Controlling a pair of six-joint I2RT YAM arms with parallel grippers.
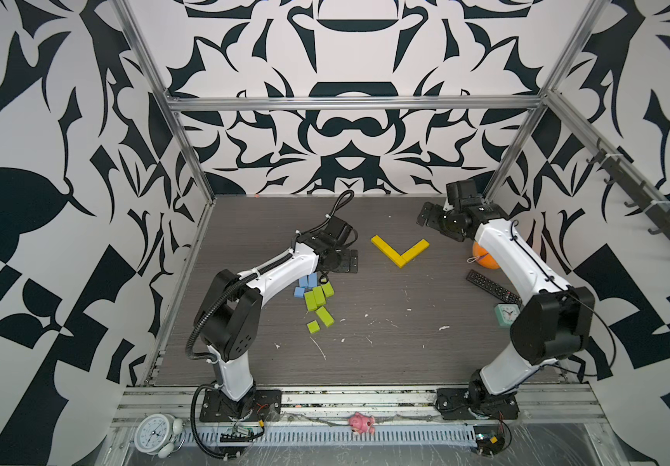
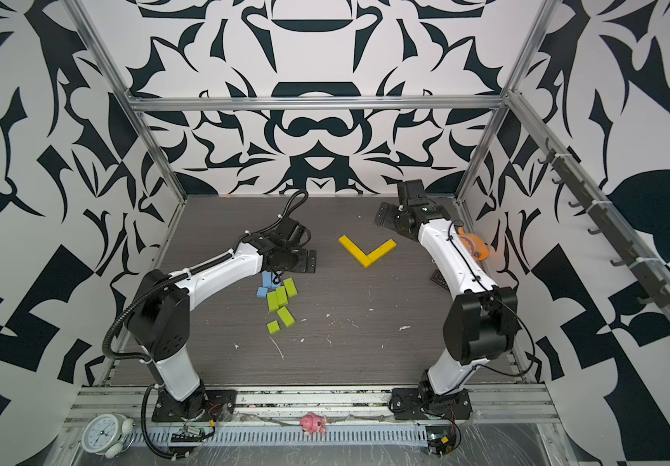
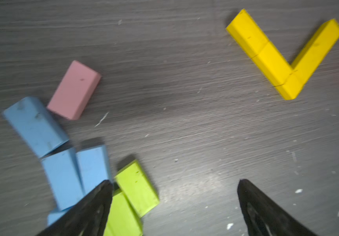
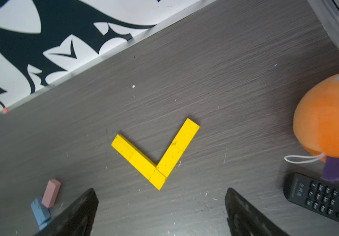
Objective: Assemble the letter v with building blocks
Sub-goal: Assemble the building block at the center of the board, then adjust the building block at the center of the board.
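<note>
Five yellow bricks (image 4: 142, 161), five green (image 1: 324, 316), one pink (image 3: 73, 90) (blues (image 3: 35, 124) partly hidden)

Left tool (image 3: 174, 181) gaping, right tool (image 4: 160, 189) gaping

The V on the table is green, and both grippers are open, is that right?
Not quite. The V is yellow, not green, as the right wrist view shows plainly. The rest holds: the left gripper and the right gripper are both open.

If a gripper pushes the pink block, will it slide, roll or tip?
The pink block lies flat on a broad face, so it would probably slide, not tip. Its flat sides make rolling unlikely.
</note>
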